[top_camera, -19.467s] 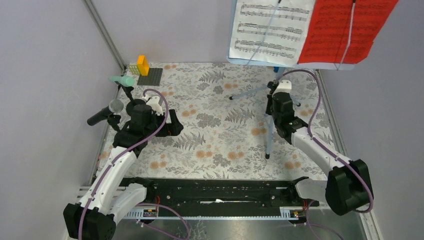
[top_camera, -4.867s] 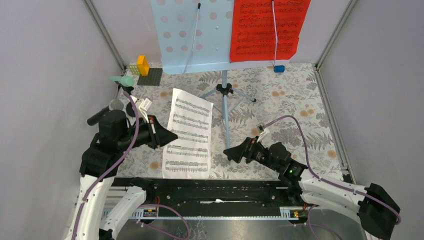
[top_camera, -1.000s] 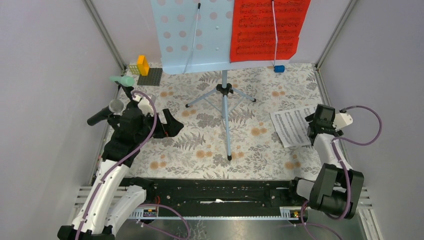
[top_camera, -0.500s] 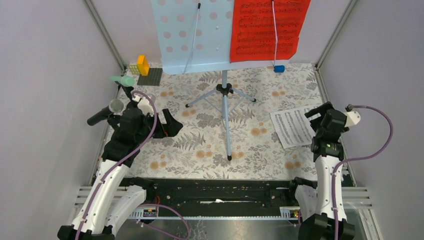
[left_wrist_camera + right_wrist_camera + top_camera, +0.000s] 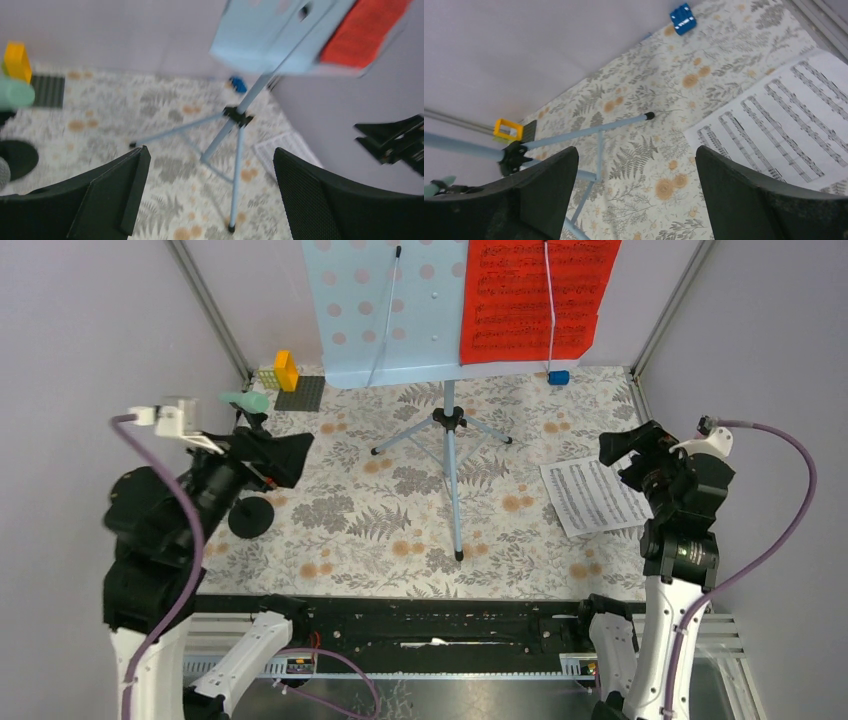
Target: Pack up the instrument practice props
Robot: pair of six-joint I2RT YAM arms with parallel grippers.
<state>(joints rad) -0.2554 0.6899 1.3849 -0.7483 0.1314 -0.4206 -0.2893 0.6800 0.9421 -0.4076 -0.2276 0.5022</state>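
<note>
The pale blue perforated rack [image 5: 385,310] stands on its tripod legs [image 5: 450,440] at the back, with the red music sheet [image 5: 530,295] on its right half. The white music sheet [image 5: 595,495] lies flat on the cloth at the right. My right gripper [image 5: 625,448] hangs open above its far edge, holding nothing [image 5: 636,150]. My left gripper [image 5: 285,455] is raised and open, also holding nothing [image 5: 210,152]. Left of it are the mint-green microphone [image 5: 245,400] and a black round base [image 5: 250,517]. The black microphone is hidden behind my left arm.
A small blue block [image 5: 558,377] sits by the back wall at the right. Yellow and orange bricks [image 5: 285,370] with a grey plate [image 5: 300,393] stand in the back left corner. Walls close in both sides, and a black rail [image 5: 430,625] runs along the near edge.
Both arms have lifted. My right gripper rose off the white sheet and opened wide. My left gripper swung up and to the left, uncovering the round base.
</note>
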